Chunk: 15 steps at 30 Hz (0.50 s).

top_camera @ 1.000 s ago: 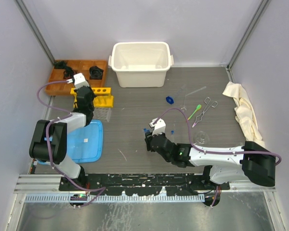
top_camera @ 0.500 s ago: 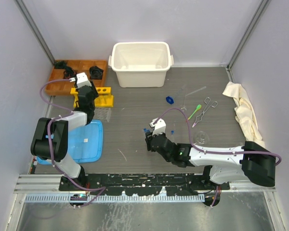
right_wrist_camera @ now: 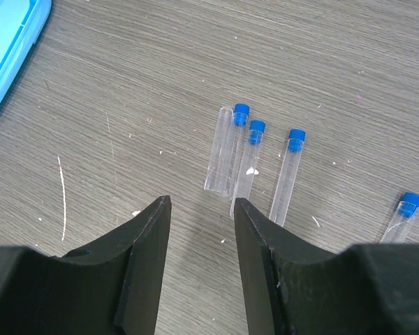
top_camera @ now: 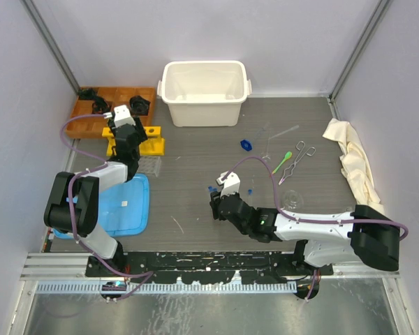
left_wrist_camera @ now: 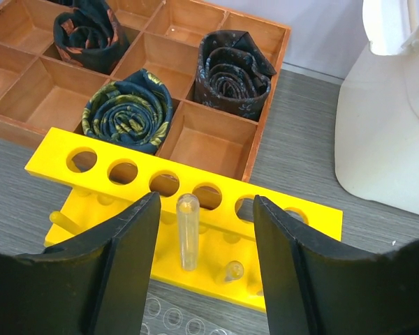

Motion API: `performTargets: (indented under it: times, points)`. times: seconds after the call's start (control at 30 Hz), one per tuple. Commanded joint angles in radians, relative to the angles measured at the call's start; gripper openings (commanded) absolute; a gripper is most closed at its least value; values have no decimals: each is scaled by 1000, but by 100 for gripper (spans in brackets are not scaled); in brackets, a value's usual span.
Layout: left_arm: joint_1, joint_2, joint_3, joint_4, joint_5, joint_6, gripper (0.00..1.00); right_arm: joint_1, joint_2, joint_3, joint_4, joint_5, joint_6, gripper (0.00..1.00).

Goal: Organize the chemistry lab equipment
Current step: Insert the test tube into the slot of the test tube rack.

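Jaws of the left gripper (left_wrist_camera: pixel 205 209) stand spread on either side of a tube (left_wrist_camera: pixel 188 234), clear of the glass; the tube stands upright on a peg of the rack (left_wrist_camera: pixel 314 218), its rounded end up. That tube looks placed, so the coming pick likely falls to the other arm. The right gripper (right_wrist_camera: pixel 202 206) also has its jaws spread, with nothing between them, and it hangs low over the table (right_wrist_camera: pixel 126 84). The capped tubes (right_wrist_camera: pixel 225 150) lie flat just ahead of the jaws and a little to the right, long axes running away from the fingers, blue caps at the far end. The jaws would close across a tube's width. The nearest two lie side by side, so one pinch might catch both.
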Motion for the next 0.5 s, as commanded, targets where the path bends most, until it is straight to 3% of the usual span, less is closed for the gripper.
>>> performTargets:
  times: [0.0, 0.47]
  points:
    - [-3, 13, 38, 95, -39, 25, 57, -3, -42, -3, 31, 9, 6, 48]
    - [-3, 66, 88, 140, -46, 46, 55, -3, -23, -12, 35, 11, 14, 48]
